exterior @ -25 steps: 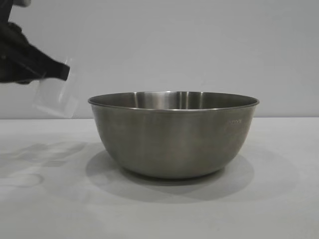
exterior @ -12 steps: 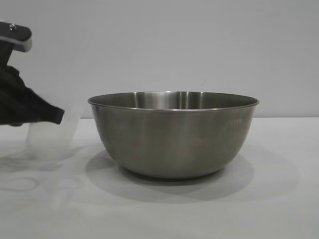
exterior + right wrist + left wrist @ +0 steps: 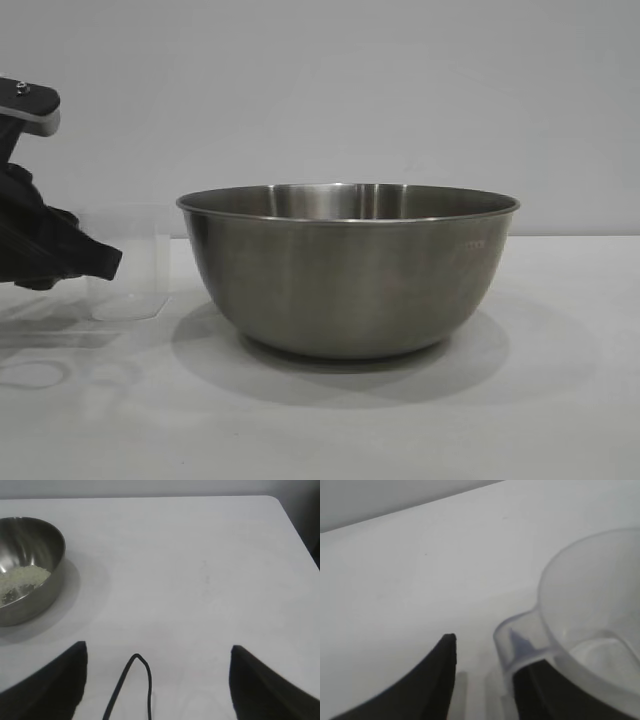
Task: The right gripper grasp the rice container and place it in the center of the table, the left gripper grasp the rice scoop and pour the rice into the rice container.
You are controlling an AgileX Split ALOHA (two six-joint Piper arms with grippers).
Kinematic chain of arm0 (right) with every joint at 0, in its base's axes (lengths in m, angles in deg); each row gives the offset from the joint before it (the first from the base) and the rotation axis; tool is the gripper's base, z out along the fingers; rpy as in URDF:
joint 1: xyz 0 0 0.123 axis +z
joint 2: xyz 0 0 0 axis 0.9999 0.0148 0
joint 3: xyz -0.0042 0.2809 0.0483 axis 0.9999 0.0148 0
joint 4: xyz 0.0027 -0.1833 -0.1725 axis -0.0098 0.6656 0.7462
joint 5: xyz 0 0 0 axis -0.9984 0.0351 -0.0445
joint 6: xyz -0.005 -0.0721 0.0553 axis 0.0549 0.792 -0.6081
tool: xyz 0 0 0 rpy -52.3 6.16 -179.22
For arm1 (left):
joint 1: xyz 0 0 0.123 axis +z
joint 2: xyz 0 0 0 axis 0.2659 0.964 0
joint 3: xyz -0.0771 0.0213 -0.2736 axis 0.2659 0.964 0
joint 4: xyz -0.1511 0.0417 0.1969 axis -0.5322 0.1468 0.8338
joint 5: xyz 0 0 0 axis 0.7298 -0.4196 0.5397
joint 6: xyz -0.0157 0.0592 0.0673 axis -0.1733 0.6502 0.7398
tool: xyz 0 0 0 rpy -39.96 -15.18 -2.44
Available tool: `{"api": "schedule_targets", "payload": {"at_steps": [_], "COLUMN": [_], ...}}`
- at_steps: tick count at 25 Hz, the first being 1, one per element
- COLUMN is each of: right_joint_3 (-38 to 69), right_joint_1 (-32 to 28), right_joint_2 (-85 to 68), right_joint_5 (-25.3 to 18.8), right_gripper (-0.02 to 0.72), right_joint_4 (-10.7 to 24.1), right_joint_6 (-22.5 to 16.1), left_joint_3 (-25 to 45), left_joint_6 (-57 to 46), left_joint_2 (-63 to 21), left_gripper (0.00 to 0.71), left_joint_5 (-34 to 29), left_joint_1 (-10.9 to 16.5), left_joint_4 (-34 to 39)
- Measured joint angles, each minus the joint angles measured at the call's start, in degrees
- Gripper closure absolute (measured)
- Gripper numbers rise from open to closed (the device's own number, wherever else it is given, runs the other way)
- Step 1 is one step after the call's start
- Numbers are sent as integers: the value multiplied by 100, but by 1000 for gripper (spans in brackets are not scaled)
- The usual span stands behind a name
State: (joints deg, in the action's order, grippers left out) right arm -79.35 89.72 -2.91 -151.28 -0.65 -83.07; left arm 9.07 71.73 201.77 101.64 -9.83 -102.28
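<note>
Tabletop [image 3: 420, 430], plain white, filled the lower part of the exterior view; on it at the middle of the frame stood the rice container [image 3: 348, 270], a large round steel bowl with brushed grey sides and a thin bright rim; it sat upright with its mouth facing straight up, far wider than tall, its shadow pooled around its base. In the right wrist view the rice [image 3: 24, 576] lay as a small heap of white-cream grains in the bottom of that bowl.

Farther back and left of centre in the exterior view, just beside the bowl but apart from it, the rice scoop [image 3: 128, 262] stood on the table; it was a small translucent cup with straight sides, its long axis vertical and its mouth up. Its loop handle [image 3: 520, 642] pointed toward the left gripper [image 3: 100, 262] at the left edge of the frame; the black fingers [image 3: 432, 682] were released, spread to either side of the handle with a gap showing at one side.

The right gripper [image 3: 157, 652] hung well apart from the bowl, its fingers spread wide around nothing, a thin black cable [image 3: 132, 680] between them.
</note>
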Motion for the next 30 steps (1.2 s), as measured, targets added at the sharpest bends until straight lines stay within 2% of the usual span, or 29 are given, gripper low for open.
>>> {"api": "schedule_targets", "payload": {"at_steps": [2, 3, 4, 11, 16, 23, 26, 30], "right_joint_3": [0, 0, 0, 0, 0, 0, 0, 0], "right_joint_1": [0, 0, 0, 0, 0, 0, 0, 0], "right_joint_2": [0, 0, 0, 0, 0, 0, 0, 0], "right_joint_5": [0, 0, 0, 0, 0, 0, 0, 0], "right_gripper": [176, 176, 176, 176, 176, 176, 176, 176], "right_joint_4": [0, 0, 0, 0, 0, 0, 0, 0], "right_joint_6": [0, 0, 0, 0, 0, 0, 0, 0], "left_joint_3": [200, 313, 428, 1248, 1579, 1570, 1418, 984], "left_joint_6": [-7, -7, -7, -153, -454, -490, -490, -490], "left_joint_2": [-99, -190, -301, -1253, -2105, -3133, -3485, -4050], "left_gripper": [457, 416, 436, 436, 436, 436, 436, 436], "left_joint_5": [0, 0, 0, 0, -158, -1729, -2823, -4672], "left_joint_1": [0, 0, 0, 0, 0, 0, 0, 0], "left_joint_4": [-15, -15, -15, 411, 621, 857, 909, 1156]}}
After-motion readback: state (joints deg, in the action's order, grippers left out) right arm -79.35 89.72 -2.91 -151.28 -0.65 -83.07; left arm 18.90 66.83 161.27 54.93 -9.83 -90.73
